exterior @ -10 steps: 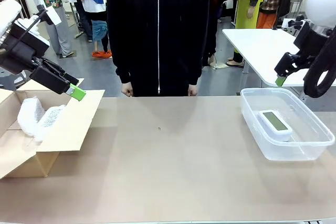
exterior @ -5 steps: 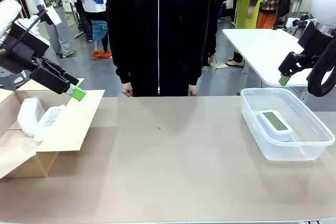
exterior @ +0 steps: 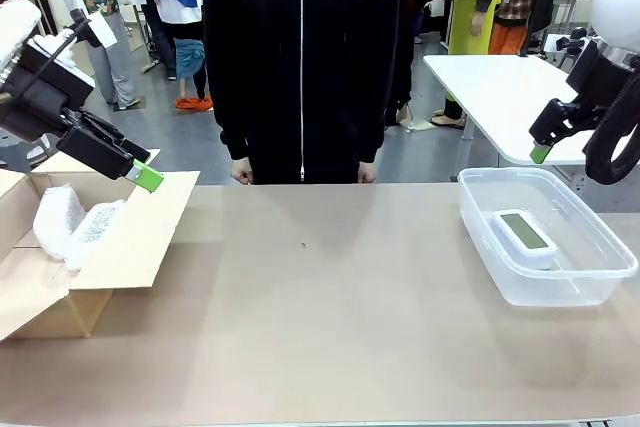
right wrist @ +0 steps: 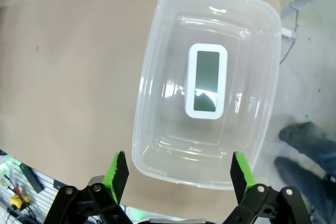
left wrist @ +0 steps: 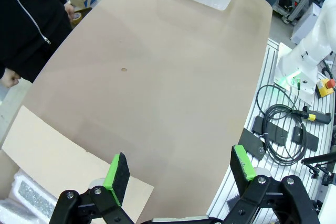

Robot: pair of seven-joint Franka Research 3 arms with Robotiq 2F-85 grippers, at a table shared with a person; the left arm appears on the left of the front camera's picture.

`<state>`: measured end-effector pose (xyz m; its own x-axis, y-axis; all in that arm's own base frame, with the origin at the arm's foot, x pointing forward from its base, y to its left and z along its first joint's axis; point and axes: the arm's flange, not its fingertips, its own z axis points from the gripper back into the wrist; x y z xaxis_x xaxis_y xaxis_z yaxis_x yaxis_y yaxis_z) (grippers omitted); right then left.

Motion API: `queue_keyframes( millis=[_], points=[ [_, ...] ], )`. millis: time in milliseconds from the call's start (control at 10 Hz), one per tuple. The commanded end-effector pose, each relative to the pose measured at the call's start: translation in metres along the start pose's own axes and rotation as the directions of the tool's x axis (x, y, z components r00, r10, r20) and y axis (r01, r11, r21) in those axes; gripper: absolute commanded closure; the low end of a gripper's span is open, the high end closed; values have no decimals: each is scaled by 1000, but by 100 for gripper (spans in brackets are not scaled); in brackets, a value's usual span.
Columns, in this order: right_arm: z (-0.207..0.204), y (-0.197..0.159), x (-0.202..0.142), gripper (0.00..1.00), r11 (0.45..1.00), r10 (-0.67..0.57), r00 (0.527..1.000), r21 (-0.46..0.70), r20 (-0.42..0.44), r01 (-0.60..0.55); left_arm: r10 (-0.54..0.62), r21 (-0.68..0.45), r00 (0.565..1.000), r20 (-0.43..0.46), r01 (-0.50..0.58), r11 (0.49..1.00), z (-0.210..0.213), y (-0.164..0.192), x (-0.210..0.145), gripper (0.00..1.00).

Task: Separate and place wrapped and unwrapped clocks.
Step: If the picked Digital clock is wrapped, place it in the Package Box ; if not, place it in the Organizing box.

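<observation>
Hands, left (left wrist: 178, 169) and right (right wrist: 176, 169), both spread and empty; risk: right hand descending could knock the tub (right wrist: 152, 103) holding the bare clock (right wrist: 206, 81).

Tan table (exterior: 320, 307), cardboard box (exterior: 110, 257) at left, clear plastic tub (exterior: 590, 282) at right

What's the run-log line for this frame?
left gripper open above cardboard box | wrapped clocks in box | right gripper open above clear bin | bare clock in bin

grey floor (exterior: 180, 147), white table (exterior: 500, 87) behind
</observation>
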<state>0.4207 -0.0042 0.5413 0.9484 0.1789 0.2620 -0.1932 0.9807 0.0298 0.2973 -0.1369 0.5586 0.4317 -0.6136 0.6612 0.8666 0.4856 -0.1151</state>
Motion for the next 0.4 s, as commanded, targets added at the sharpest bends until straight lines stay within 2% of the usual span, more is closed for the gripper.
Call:
queue_keyframes(
  millis=[0,300],
  points=[
    [-1,-2,2,0,1000,14,1000,5,13,-14,5,6,1000,-3,-5,1000,-1,0,0,0],
    [-1,-2,2,0,1000,14,1000,5,13,-14,5,6,1000,-3,-5,1000,-1,0,0,0]
  ],
)
